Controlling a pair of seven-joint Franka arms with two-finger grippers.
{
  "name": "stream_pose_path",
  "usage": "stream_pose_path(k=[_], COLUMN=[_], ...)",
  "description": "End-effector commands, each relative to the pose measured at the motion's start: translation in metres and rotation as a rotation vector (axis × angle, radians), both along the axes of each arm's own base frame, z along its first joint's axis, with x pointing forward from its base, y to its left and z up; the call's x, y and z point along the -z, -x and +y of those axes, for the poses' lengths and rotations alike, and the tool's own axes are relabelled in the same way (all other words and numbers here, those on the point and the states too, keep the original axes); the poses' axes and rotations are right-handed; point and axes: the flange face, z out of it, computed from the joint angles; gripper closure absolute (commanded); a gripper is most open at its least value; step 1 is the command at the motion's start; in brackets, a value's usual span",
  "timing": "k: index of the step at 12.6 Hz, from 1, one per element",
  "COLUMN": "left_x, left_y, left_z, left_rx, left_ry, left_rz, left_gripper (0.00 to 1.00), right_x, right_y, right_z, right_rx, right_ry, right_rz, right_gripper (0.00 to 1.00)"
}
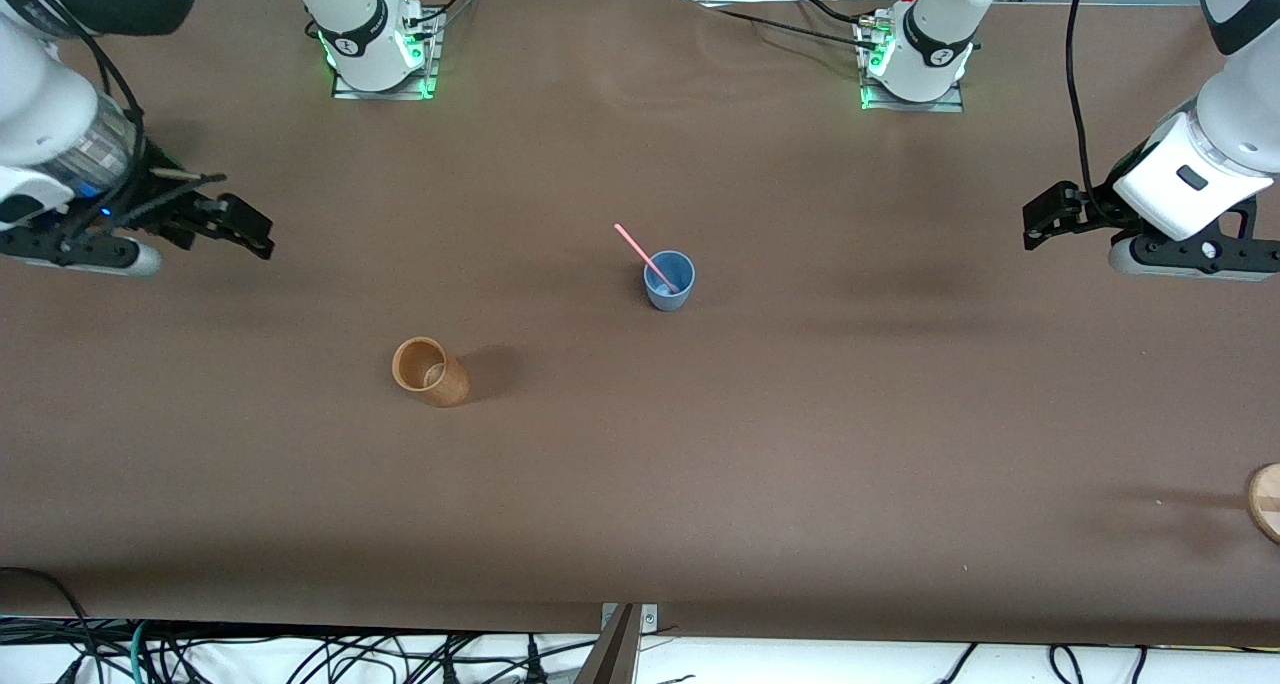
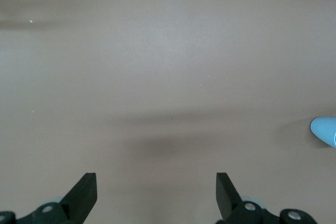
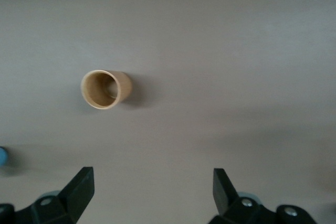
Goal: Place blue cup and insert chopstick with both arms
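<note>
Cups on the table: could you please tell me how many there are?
2: the blue cup stands mid-table holding the chopstick; the tan cup stands nearer the front camera, toward the right arm's end.

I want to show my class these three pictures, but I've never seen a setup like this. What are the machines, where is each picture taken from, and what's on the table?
Two white robot arms stand at a brown table. The wide picture looks down from a high camera facing them. The other two come from cameras on each arm's wrist, looking past its black fingers. The left gripper and right gripper both hang open over bare table at their own ends, holding nothing. Mid-table stands the blue cup with the pink chopstick leaning in it. A tan cup stands nearer the camera, toward the right arm's end.
</note>
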Motion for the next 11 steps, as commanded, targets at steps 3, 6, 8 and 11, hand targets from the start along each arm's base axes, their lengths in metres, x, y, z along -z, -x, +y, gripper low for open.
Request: stream_pose_path(k=[3, 6, 8, 11], left_x=[-0.006, -0.006, -0.006, -0.006], left_y=[-0.003, -0.003, -0.003, -0.003], left_z=[0.000, 0.000, 0.000, -0.001], left_rx=[0.013, 0.013, 0.011, 0.013], left_ry=[-0.025, -0.025, -0.023, -0.023], left_rz=[0.003, 0.003, 0.003, 0.003], left_gripper=[0.00, 0.00, 0.00, 0.00], right_x=[-0.011, -0.018, -0.024, -0.030], right_y=[0.015, 0.025, 0.031, 0.036], right_z=[0.000, 0.005, 0.007, 0.006], right_rx=[-0.084, -0.097, -0.115, -0.118], right_ry=[0.026, 0.017, 0.004, 0.002], right_rz=[0.002, 0.024, 0.043, 0.042], right_gripper=[0.00, 0.00, 0.00, 0.00])
